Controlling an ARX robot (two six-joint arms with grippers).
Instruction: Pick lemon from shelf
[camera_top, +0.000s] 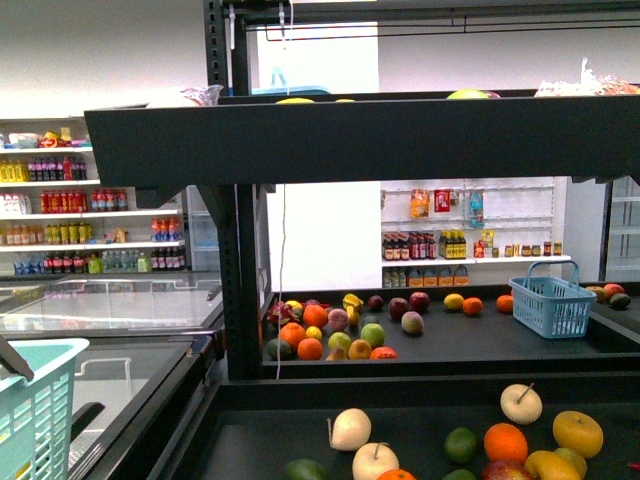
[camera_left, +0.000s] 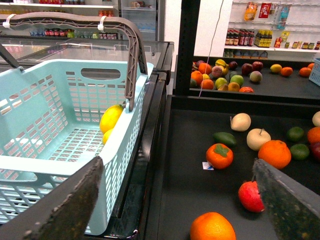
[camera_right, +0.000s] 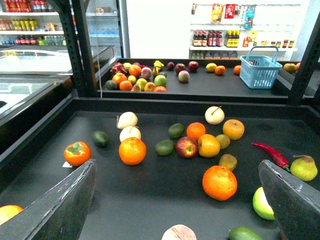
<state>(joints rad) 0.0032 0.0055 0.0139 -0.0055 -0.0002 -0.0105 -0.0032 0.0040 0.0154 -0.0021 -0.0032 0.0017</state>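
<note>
- Both claws are released, with nothing between the fingers: left gripper (camera_left: 175, 170) and right gripper (camera_right: 177, 167).
- The lemon (camera_left: 111, 117) lies in the pale-blue basket (camera_left: 50, 100), against its wall. The yellow fruit (camera_left: 106, 135) under it is possibly another lemon.
- Expect it to be light, firm and smooth, and likely to roll. Close across its middle.
- The shelf (camera_right: 150, 192) tray carries loose oranges (camera_right: 132, 150).

Shop interior, bright even lighting.
White wall shelves (camera_top: 95, 215) with rows of coloured bottles on the left; more white shelving (camera_top: 470, 235) with dark bottles and jars at the back against a white wall (camera_top: 320, 240). Glass-topped chest freezers (camera_top: 110, 305) run below the left shelves.
</note>
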